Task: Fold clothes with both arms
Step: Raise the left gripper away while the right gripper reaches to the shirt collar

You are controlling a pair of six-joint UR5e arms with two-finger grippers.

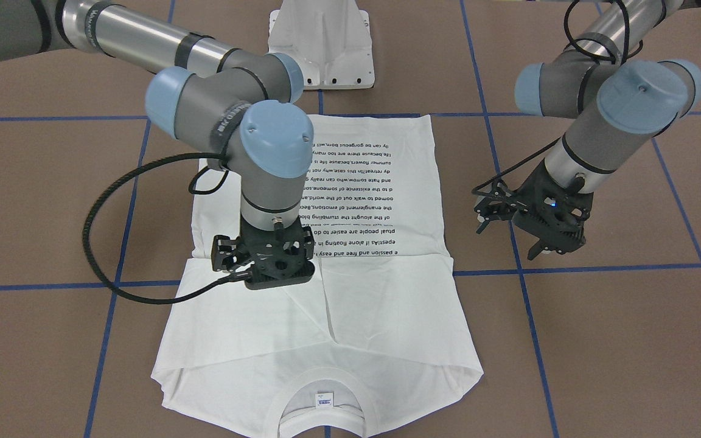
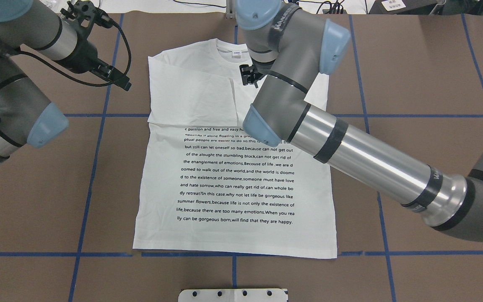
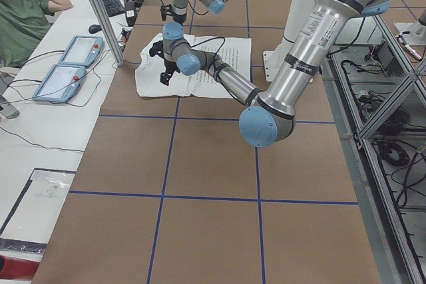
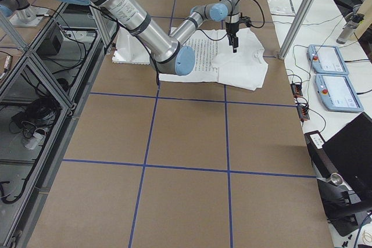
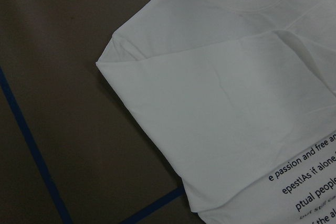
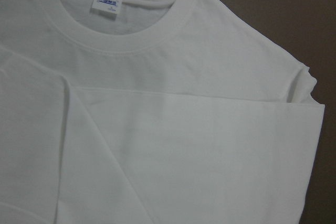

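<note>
Shirt flat mid-counter, print up, collar away from robot, sleeves laid in across chest. Right tool hangs over sleeve fold; left tool off cloth by shoulder. Jaws on both: wide open. Next fold prob needs both tools pinching matching corners, lifting level, moving w/ equal speed so edges land square
</note>
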